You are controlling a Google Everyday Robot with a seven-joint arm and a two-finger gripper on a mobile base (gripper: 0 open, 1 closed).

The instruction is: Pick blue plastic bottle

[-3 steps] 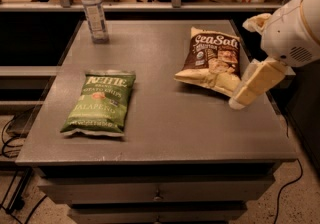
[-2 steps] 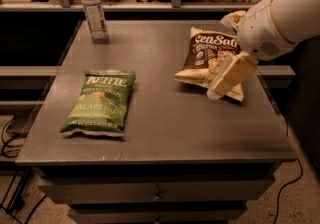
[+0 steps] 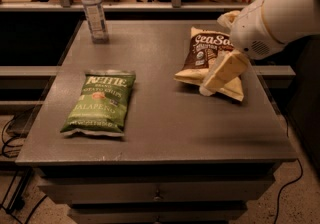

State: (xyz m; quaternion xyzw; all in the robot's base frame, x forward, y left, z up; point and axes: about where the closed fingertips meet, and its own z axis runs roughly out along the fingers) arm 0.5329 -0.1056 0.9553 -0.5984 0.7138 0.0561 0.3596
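The blue plastic bottle (image 3: pixel 94 12) stands upright at the far left corner of the grey table (image 3: pixel 160 133). It is slim and clear, with a white cap and a pale label. My gripper (image 3: pixel 207 88) hangs from the white arm (image 3: pixel 280 15) on the right side of the table. It sits well above the table, by a brown chip bag (image 3: pixel 206 54), far to the right of the bottle, and holds nothing.
A green Kettle jalapeño chip bag (image 3: pixel 100 102) lies flat on the left half of the table. A shelf rail (image 3: pixel 150 5) with boxes runs behind the table. Drawers (image 3: pixel 157 195) are below the front edge, and cables lie on the floor.
My arm and gripper have moved left and a little toward the table's middle, from the right edge to near the brown chip bag. The bottle and bags have not moved.
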